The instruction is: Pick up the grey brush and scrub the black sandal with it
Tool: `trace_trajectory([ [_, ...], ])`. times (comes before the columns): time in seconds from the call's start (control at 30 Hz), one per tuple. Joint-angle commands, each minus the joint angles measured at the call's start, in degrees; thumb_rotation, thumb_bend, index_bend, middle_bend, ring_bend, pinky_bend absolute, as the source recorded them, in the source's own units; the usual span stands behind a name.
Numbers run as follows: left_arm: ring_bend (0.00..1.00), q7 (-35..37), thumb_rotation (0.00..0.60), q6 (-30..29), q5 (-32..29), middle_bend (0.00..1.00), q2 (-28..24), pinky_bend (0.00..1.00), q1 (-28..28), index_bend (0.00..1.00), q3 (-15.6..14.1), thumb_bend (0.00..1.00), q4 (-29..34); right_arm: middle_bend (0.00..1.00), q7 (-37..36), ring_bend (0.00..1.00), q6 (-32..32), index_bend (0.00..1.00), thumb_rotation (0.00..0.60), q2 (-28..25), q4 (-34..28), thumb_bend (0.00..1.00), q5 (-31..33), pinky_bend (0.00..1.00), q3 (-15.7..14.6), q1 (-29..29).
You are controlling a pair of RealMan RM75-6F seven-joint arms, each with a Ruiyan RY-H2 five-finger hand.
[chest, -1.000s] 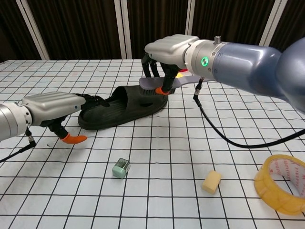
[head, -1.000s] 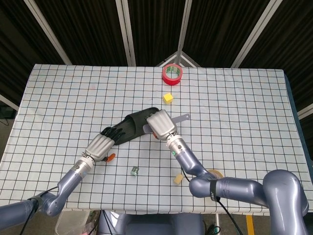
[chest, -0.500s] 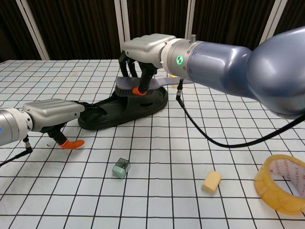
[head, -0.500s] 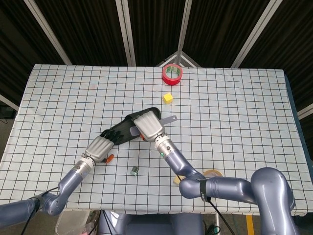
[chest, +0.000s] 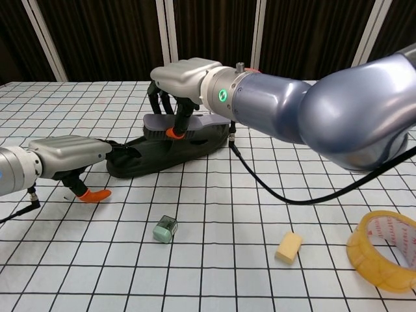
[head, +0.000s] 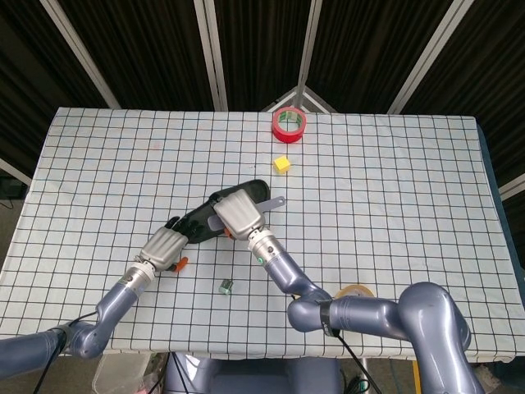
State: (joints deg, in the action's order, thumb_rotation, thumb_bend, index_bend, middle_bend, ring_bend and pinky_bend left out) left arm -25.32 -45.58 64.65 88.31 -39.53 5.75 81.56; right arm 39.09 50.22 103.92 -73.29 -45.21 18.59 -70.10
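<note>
Since the earlier frames, the right hand [chest: 179,78] had carried the grey plastic brush [chest: 185,122] leftward along the black rubber sandal [chest: 166,149], from the toe end toward the middle, while the left hand [chest: 68,156] stayed at the heel end. One brush and one sandal were in view, the sandal lying on the white grid-patterned table [head: 394,189] near its centre. The right hand had its fingers curled down around the brush, its orange-tipped thumb against the brush's near side, and the brush sat on top of the sandal with its handle pointing toward the toe end. The left hand lay low by the heel, dark fingers reaching onto the sandal, orange thumb tip down at the cloth; how firmly it gripped I could not tell. Scattered about were one red tape roll [head: 289,123] at the far edge, one small yellow cube [head: 282,164] nearer the sandal, one small green block [chest: 165,229], one tan foam piece [chest: 288,247], and one yellow tape roll [chest: 385,250] near the front right.
</note>
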Motion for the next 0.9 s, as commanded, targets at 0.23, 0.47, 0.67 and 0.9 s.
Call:
trace_trajectory([
  [0.23,0.02,-0.15,0.552,0.32,-1.49,0.05,0.03,0.06,-0.76,0.01,-0.54,0.58,-0.50,0.60,-4.15,0.53,-1.47,0.70,0.600,2.54,5.72,0.55,-1.47,0.55,0.27,-0.39],
  [0.47,0.02,-0.82,0.551,-0.30,-2.48,0.05,-0.15,0.06,-0.98,0.01,-1.03,0.58,-0.17,0.60,-5.13,0.53,-2.02,0.70,0.600,2.88,8.43,0.55,-1.30,0.55,0.11,-0.04],
  [0.67,0.02,-1.49,0.549,-1.14,-3.19,0.05,-0.47,0.06,-1.01,0.01,-1.45,0.58,0.56,0.60,-5.12,0.53,-2.53,0.70,0.600,2.47,10.25,0.55,-0.51,0.55,-0.51,0.83],
  [0.9,0.02,-2.10,0.548,-2.01,-3.69,0.05,-0.80,0.06,-1.20,0.01,-1.94,0.58,1.55,0.60,-3.34,0.53,-1.96,0.70,0.600,1.11,11.47,0.55,0.13,0.55,-1.99,2.32],
])
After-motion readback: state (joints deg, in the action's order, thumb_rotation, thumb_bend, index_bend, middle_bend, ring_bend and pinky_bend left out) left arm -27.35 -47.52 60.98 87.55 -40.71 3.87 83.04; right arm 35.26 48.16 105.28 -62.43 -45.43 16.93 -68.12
